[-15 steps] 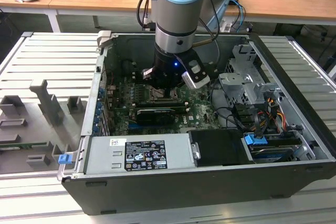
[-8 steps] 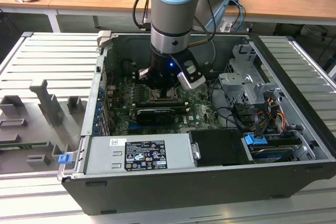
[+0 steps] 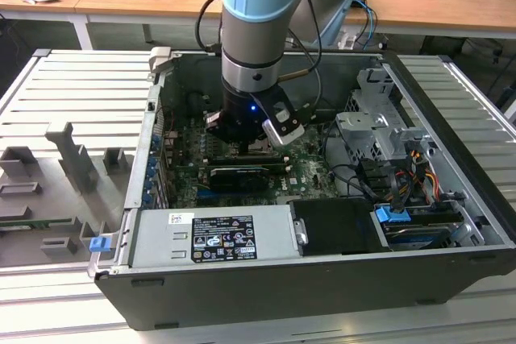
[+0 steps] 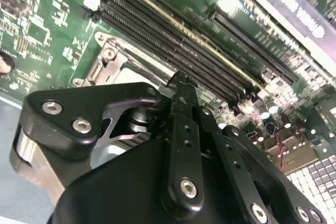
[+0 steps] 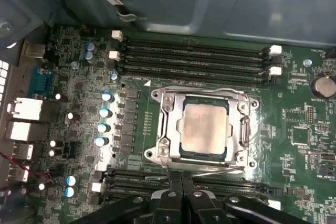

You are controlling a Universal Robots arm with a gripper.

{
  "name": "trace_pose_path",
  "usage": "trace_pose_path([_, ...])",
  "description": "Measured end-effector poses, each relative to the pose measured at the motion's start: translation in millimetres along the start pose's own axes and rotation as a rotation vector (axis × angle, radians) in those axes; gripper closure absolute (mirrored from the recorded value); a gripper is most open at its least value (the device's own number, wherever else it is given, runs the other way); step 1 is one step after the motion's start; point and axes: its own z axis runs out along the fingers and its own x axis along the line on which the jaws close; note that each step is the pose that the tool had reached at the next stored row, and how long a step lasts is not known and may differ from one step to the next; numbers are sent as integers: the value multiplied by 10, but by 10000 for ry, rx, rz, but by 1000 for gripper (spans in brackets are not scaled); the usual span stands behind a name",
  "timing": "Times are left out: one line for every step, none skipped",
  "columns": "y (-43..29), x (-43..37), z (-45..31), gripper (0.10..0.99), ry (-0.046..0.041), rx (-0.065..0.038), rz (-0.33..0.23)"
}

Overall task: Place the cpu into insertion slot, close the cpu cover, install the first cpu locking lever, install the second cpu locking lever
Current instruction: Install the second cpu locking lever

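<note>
Silvery metal is showing where the cpu [image 5: 204, 127] is lying flat in the slot [image 5: 181, 153], and we are seeing the cover [image 5: 170, 109] folded down around it, its window framing the chip. We judge that the chip is seated and the cover closed so that the levers can clamp it; one thin lever [image 5: 210, 170] is lying along the socket's edge nearest the end effector [image 5: 182, 192], though we cannot tell whether it is hooked. In the first wrist view the fingertips are meeting with nothing between them, so we are reading the end effector as closed and empty, poised just beside that edge. The second wrist view is giving us the fingers [image 4: 184, 129] from behind, pressed together above a socket corner [image 4: 107, 56]. The exterior view is adding the arm reaching down into the open case [image 3: 451, 199].
</note>
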Motion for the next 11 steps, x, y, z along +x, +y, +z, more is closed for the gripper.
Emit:
trace_pose_path([1, 12, 0, 980, -10, -100, 0])
trace_pose_path([-2, 37, 0, 980, -24, -249, -2])
trace_pose_path([-7, 53, -1, 980, -31, -318, -2])
trace_pose_path([-14, 77, -2, 980, -37, -391, -3])
trace_pose_path([-22, 97, -3, 980, -43, -443, -2])
trace_pose_path([-33, 110, -4, 980, -46, -483, -1])
trace_pose_path([-61, 118, -8, 980, -51, -529, -3])
trace_pose_path([-86, 124, -12, 980, -55, -577, -3])
trace_pose_path([-96, 129, -13, 980, -59, -619, -3])
trace_pose_path([-104, 137, -14, 980, -64, -674, -3])
trace_pose_path([-110, 149, -13, 980, -72, -758, -3])
